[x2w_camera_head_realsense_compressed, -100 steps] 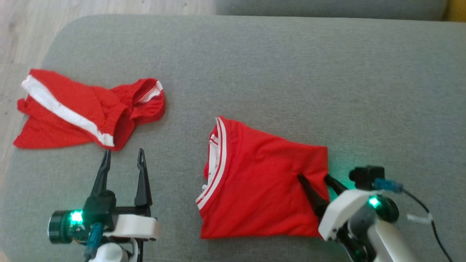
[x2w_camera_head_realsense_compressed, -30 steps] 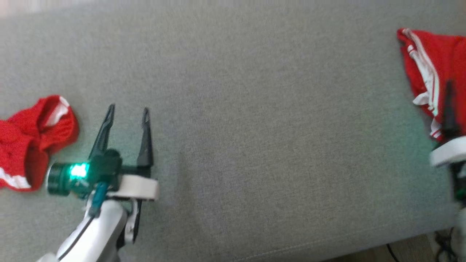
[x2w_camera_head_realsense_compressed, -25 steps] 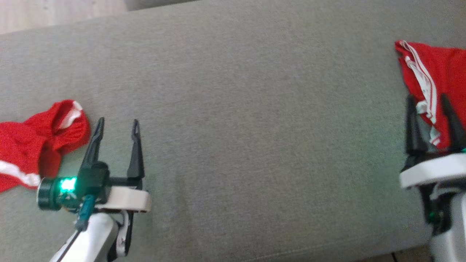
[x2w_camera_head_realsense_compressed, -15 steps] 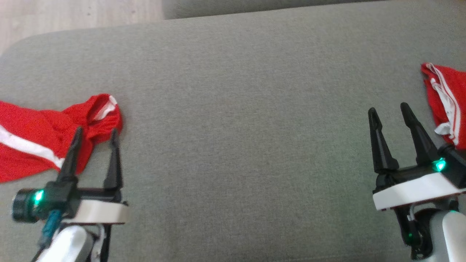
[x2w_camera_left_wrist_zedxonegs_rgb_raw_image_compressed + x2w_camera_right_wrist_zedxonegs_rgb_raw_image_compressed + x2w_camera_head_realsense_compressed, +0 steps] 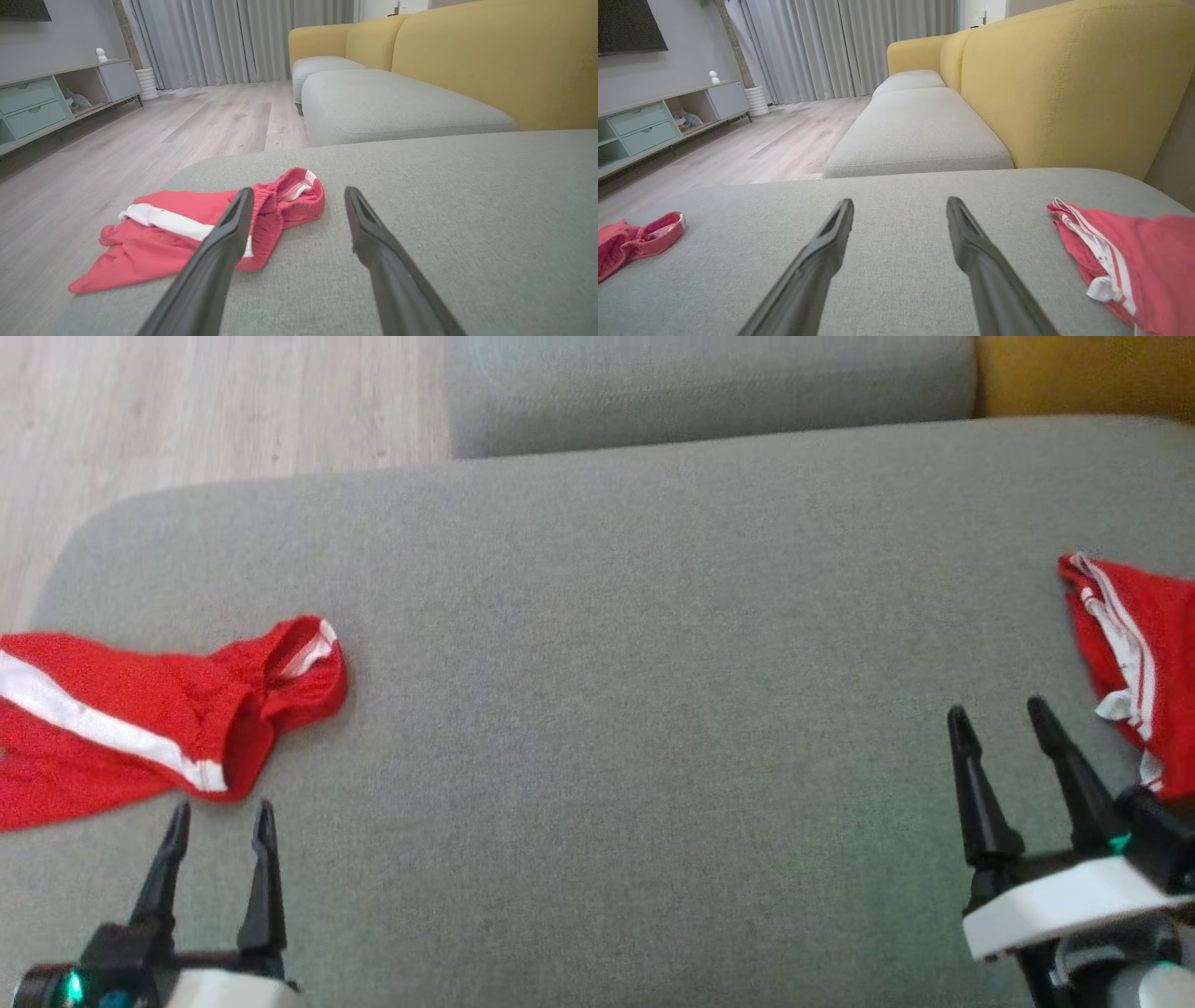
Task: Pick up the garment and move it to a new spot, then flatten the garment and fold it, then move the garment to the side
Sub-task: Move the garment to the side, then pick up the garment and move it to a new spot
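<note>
A folded red garment (image 5: 1134, 653) with white-striped trim lies at the right edge of the grey sofa cushion (image 5: 635, 663). In the right wrist view this garment (image 5: 1148, 252) is at the right. My right gripper (image 5: 995, 709) stands open just left of it, apart from the cloth and with nothing between its fingers; it also shows open from the wrist (image 5: 901, 201). Crumpled red shorts (image 5: 140, 709) with a white stripe lie at the cushion's left end. My left gripper (image 5: 221, 807) is open just in front of the shorts (image 5: 154, 242), holding nothing (image 5: 299, 191).
A second grey cushion (image 5: 709, 383) adjoins the far edge, with the yellow sofa back (image 5: 1083, 373) at the far right. Pale wooden floor (image 5: 187, 411) lies beyond the rounded left corner. A low sideboard (image 5: 42, 107) stands across the room.
The head camera has swung and tilted. The right gripper, earlier at the folded garment's corner, now stands open and clear of it on its left. The left gripper sits lower in view.
</note>
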Controlling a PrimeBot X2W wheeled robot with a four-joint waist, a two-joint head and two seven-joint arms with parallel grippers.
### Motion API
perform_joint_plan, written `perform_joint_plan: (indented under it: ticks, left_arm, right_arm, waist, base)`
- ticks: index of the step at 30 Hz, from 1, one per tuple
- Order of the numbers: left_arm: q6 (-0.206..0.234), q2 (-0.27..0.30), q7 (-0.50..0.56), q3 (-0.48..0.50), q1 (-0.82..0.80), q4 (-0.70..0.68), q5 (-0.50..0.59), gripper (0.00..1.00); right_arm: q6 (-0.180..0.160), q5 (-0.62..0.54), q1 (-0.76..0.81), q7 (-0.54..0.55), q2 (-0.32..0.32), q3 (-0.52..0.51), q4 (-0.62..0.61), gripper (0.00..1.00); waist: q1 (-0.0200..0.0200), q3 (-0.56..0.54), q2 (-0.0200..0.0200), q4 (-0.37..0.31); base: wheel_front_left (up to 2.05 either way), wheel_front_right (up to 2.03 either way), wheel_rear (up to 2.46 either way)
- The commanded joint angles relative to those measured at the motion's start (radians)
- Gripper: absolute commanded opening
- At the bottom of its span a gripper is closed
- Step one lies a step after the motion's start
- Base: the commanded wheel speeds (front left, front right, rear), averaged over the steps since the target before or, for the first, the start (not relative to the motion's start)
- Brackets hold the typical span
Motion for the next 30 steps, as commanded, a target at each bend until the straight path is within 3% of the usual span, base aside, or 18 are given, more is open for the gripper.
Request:
perform_joint_plan:
  ticks: [1,30]
  left_arm:
    - [0.003,0.020,-0.009,0.049,-0.032,-0.021,-0.003,1.00]
    - [0.017,0.016,-0.002,0.031,-0.035,0.019,0.001,1.00]
  right_arm:
    - [-0.001,-0.008,-0.015,0.005,0.000,0.017,-0.042,1.00]
    - [-0.001,-0.016,0.032,0.031,0.022,0.018,-0.055,1.00]
  waist:
    - [0.0001,-0.020,0.0000,-0.007]
    - [0.0001,-0.051,0.0000,0.009]
  base:
    - [0.00,0.00,0.00]
    - [0.00,0.00,0.00]
